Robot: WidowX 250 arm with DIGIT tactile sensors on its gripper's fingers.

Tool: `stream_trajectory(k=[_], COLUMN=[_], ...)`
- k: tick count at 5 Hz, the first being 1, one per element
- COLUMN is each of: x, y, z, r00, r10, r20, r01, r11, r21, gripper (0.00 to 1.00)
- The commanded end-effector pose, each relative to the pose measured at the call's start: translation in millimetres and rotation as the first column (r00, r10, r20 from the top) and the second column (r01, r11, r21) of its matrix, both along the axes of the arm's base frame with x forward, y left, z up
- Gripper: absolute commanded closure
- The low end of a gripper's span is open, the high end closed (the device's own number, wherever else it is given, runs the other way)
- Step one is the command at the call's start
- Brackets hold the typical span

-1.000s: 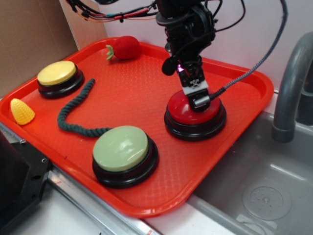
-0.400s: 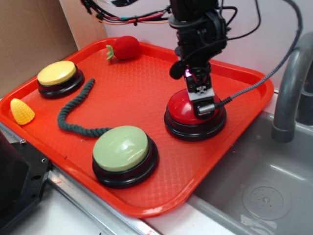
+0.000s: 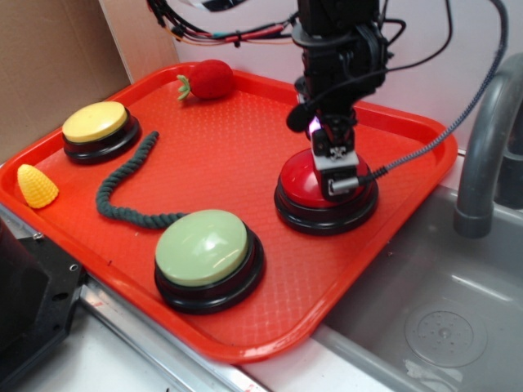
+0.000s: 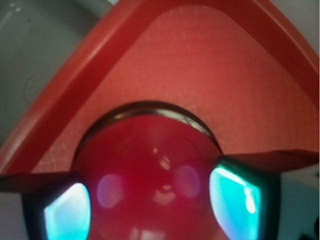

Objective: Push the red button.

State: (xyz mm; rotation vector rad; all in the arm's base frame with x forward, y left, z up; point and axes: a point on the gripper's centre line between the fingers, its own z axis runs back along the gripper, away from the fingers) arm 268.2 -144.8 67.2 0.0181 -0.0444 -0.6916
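The red button point(image 3: 301, 184) has a glossy domed top on a black base and sits at the right of the red tray point(image 3: 237, 139). My gripper point(image 3: 340, 184) points straight down onto the right half of the dome and appears to touch it. In the wrist view the red button point(image 4: 150, 160) fills the lower middle. My gripper point(image 4: 155, 200) is open there, and its two cyan-lit fingertips point(image 4: 67, 212) stand on either side of the dome with nothing held between them.
A pale green button point(image 3: 203, 247) sits at the tray's front and a yellow button point(image 3: 96, 122) at the left. On the tray also lie a dark rope point(image 3: 122, 184), a toy corn point(image 3: 36, 186) and a plush strawberry point(image 3: 208, 79). A sink point(image 3: 441, 310) and faucet point(image 3: 482, 139) are to the right.
The arm has shifted a little to the right and the gripper tip has stayed at the red button's dome. Nothing else on the tray has moved.
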Motion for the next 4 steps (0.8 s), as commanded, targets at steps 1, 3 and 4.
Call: stream_trajectory(k=[1,3,4], x=[7.4,0.6,-6.0], y=[-1.5,5.6,9.3], z=[48.2,67.1,76.3], r00=[0.982,0.977,0.973], r10=[0.034,0.097,0.135], r20=[0.186,0.19,0.188], r01=[-0.018,-0.078,-0.112], r11=[0.996,0.991,0.985], r21=[-0.084,-0.109,-0.129], gripper=[0.0,0.0,0.0])
